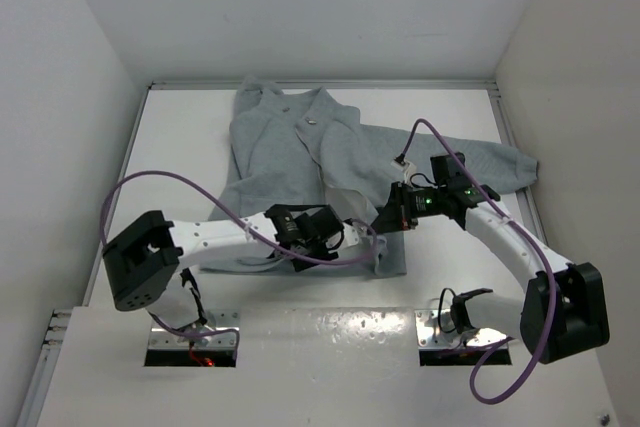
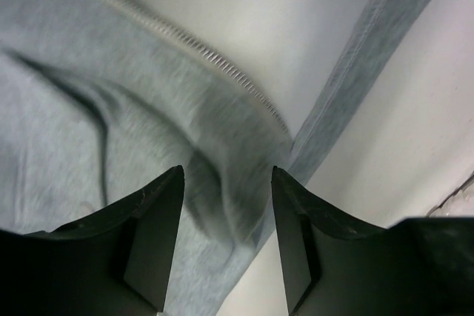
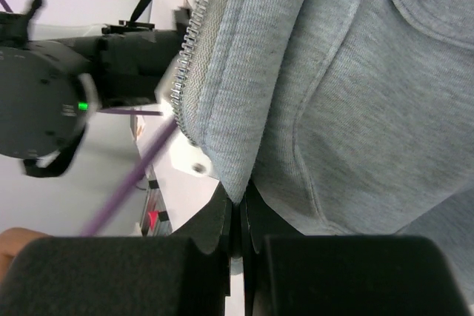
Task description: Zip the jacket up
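White walls box in a white table (image 1: 180, 147), and the grey jacket (image 1: 290, 147) lies spread across the upper middle of the overhead view, its hem reaching down toward my two wrists at centre frame. My right gripper (image 3: 238, 216) is pressed together, pinching a fold of the jacket's front edge just beside the zipper teeth (image 3: 189, 57). My left gripper (image 2: 226, 183) stands spread, with soft cloth bunched between its fingers but not clamped. My worry is that, with this side loose, the cloth may slump and the teeth slip out of line. Pulling with the right alone could then drag the whole jacket across the table rather than close anything.
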`<act>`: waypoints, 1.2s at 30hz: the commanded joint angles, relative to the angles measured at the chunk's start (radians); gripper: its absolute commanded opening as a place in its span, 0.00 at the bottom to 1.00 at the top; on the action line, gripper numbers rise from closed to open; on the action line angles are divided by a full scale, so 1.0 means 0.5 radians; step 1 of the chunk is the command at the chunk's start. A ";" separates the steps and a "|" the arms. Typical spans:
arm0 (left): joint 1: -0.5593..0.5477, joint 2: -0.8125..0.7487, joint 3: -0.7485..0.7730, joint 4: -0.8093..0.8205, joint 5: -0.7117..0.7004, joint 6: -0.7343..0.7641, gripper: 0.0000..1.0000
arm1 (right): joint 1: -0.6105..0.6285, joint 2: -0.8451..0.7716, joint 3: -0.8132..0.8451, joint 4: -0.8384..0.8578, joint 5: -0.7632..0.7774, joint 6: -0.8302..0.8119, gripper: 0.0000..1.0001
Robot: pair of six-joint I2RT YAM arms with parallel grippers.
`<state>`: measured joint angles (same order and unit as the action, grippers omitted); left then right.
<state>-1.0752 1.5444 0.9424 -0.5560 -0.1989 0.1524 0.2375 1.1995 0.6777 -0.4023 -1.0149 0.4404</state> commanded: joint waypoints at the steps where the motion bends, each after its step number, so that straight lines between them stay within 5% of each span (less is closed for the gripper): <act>1: -0.025 -0.217 0.131 -0.017 -0.126 -0.108 0.56 | 0.019 -0.034 0.050 -0.018 -0.069 -0.037 0.00; 7: 0.055 -0.269 0.152 -0.256 -0.136 -0.200 0.56 | 0.016 -0.037 0.041 -0.009 -0.069 -0.031 0.00; 16: 0.444 0.049 0.281 -0.382 0.456 -0.384 0.59 | 0.007 -0.031 0.031 0.028 -0.069 0.000 0.00; 26: 0.552 0.206 0.364 -0.382 0.873 -0.421 0.61 | 0.013 -0.034 0.044 -0.018 -0.069 -0.028 0.00; 36: 0.530 0.249 0.241 -0.327 0.591 -0.547 0.76 | 0.010 -0.028 0.031 -0.012 -0.072 -0.022 0.00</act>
<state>-0.8055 1.6585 1.0798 -0.7307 0.1474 -0.0849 0.2382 1.1995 0.6777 -0.4061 -1.0149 0.4370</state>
